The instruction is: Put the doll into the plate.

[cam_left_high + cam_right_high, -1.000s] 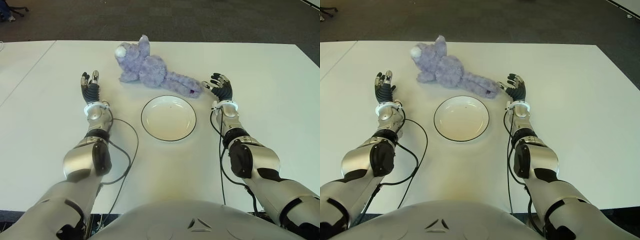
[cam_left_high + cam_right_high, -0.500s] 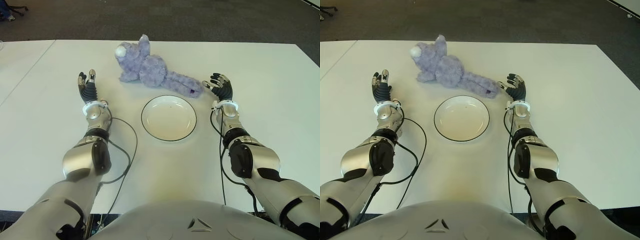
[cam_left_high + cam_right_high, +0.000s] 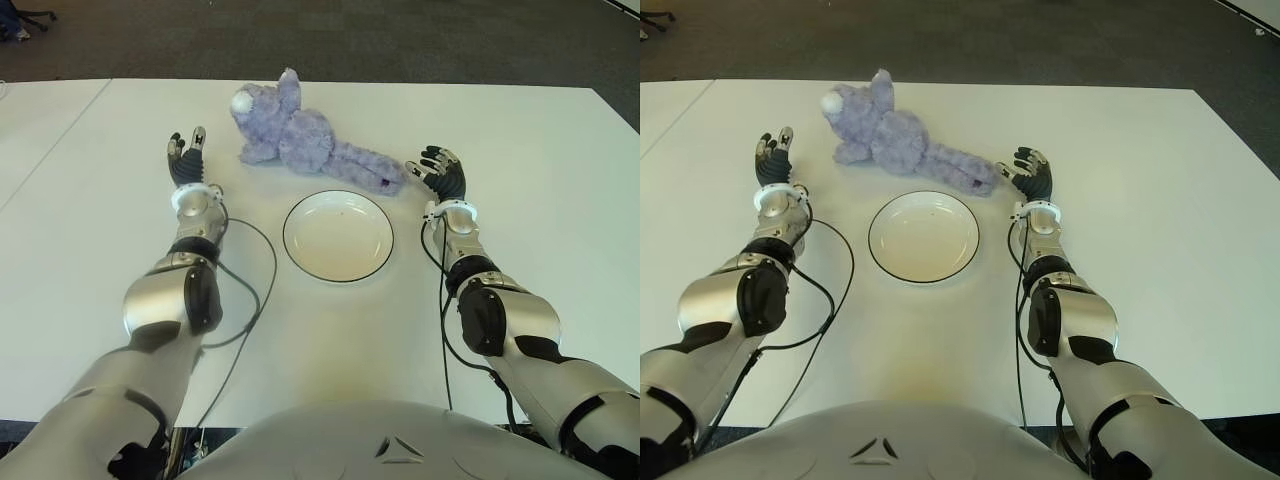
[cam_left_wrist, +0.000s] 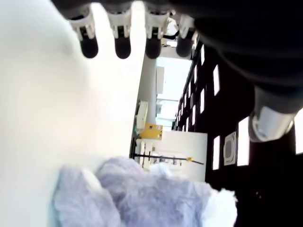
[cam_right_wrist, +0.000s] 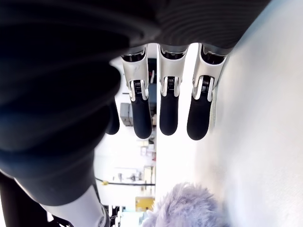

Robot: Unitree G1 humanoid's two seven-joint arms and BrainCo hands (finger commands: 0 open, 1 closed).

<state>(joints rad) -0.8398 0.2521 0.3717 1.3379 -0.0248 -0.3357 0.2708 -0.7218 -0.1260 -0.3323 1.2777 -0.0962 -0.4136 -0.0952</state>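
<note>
A fluffy lilac doll [image 3: 305, 143] lies stretched out on the white table [image 3: 110, 260], its head toward the far left and its legs reaching toward the right. Just in front of it sits an empty white plate [image 3: 338, 236] with a dark rim. My left hand [image 3: 187, 160] stands to the left of the doll, fingers spread and holding nothing; its wrist view shows the doll [image 4: 142, 198] a short way off. My right hand [image 3: 442, 172] is beside the doll's leg end, fingers extended and empty, with a tuft of the doll [image 5: 184, 208] showing in its wrist view.
Dark carpet [image 3: 400, 40] lies beyond the table's far edge. A seam [image 3: 55, 140] with a neighbouring table runs along the left. Black cables [image 3: 255, 290] trail from both forearms across the table near the plate.
My left hand has shifted right and slightly forward, closer to the doll. The right hand, the doll and the plate have stayed put.
</note>
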